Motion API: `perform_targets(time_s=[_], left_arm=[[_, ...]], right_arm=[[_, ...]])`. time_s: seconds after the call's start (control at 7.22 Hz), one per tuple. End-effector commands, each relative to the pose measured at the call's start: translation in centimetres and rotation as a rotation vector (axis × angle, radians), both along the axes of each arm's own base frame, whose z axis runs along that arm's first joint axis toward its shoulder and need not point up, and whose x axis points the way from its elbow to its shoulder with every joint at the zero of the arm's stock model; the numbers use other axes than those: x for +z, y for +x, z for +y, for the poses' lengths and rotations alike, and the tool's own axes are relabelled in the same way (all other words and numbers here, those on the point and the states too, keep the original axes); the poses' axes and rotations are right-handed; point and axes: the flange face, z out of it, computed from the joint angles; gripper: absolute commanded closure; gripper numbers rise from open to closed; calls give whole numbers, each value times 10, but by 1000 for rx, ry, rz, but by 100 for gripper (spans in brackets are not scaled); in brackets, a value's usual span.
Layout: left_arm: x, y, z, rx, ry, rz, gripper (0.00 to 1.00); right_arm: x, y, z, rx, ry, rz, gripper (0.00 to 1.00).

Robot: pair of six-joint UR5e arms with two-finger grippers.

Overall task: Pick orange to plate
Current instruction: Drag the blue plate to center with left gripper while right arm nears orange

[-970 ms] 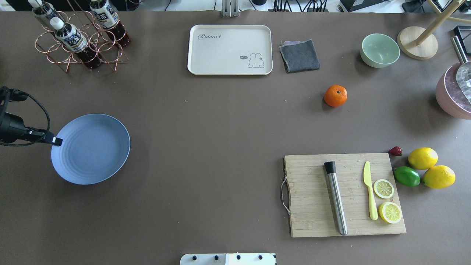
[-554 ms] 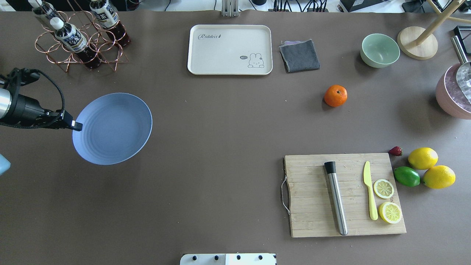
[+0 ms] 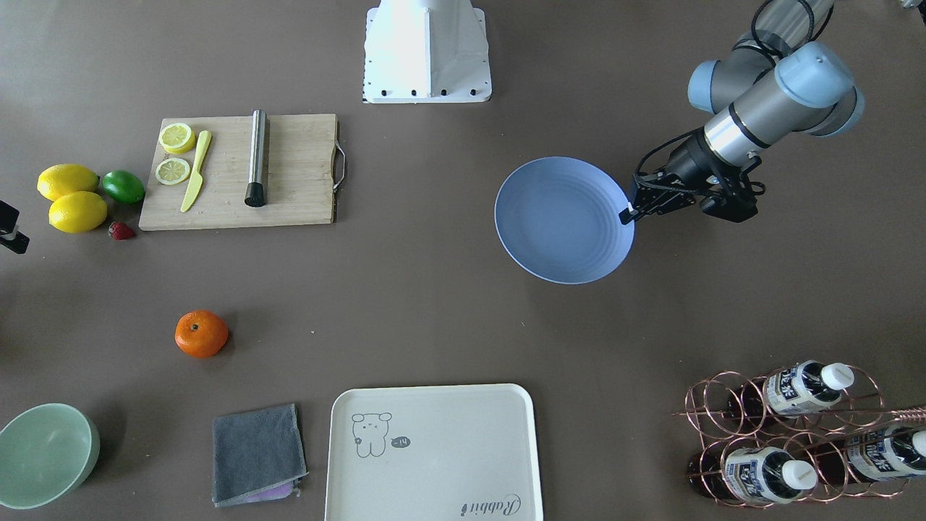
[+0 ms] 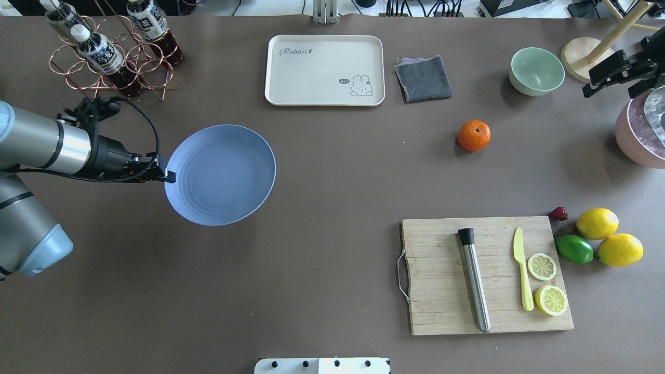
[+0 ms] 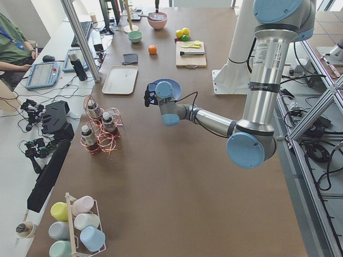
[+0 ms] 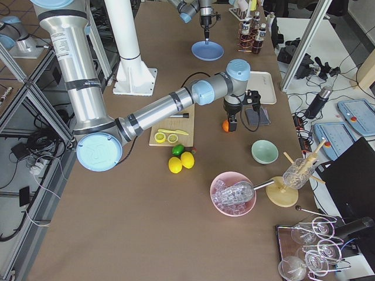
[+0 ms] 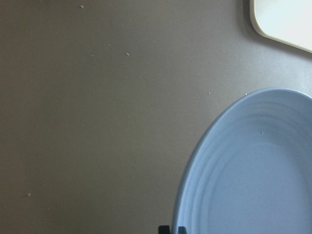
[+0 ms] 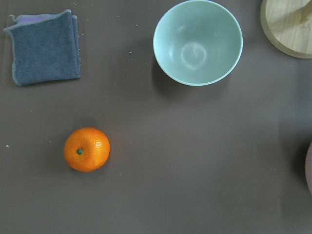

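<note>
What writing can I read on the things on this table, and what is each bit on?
"Rabbit": cursive, in a corner of the cream tray.
The speech bubble by the tray's rabbit drawing: too small to read.
Labels on the bottles: too blurred to read.

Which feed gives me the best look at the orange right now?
Right wrist-mounted: the orange is close, unobstructed, its green stem dot showing. Overhead and front-facing show it whole but small; exterior left, a tiny far dot; exterior right, partly behind the right end effector; left wrist, not at all.
</note>
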Motion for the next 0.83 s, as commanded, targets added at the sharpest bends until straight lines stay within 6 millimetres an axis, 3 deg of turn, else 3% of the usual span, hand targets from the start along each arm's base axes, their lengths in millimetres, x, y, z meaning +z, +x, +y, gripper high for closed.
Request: perform_targets(time_s=[0.0, 0.14, 0.28, 0.42, 0.69], left_arm=[[-72, 73, 14, -66, -59, -57, 100], [-89, 128, 56, -112, -56, -63, 100], [-89, 165, 94, -98, -32, -78, 100], [-91, 172, 97, -122, -34, -108, 100], [-113, 193, 99, -117, -59, -134, 100]], right_arm=[[-21, -44, -4, -25, 18, 20, 0], [-26, -57, -7, -20, 8, 24, 0], [-30, -69, -9, -22, -5, 23, 0], [-33, -77, -13, -21, -13, 22, 0], [-29, -89, -16, 6, -8, 0, 0]])
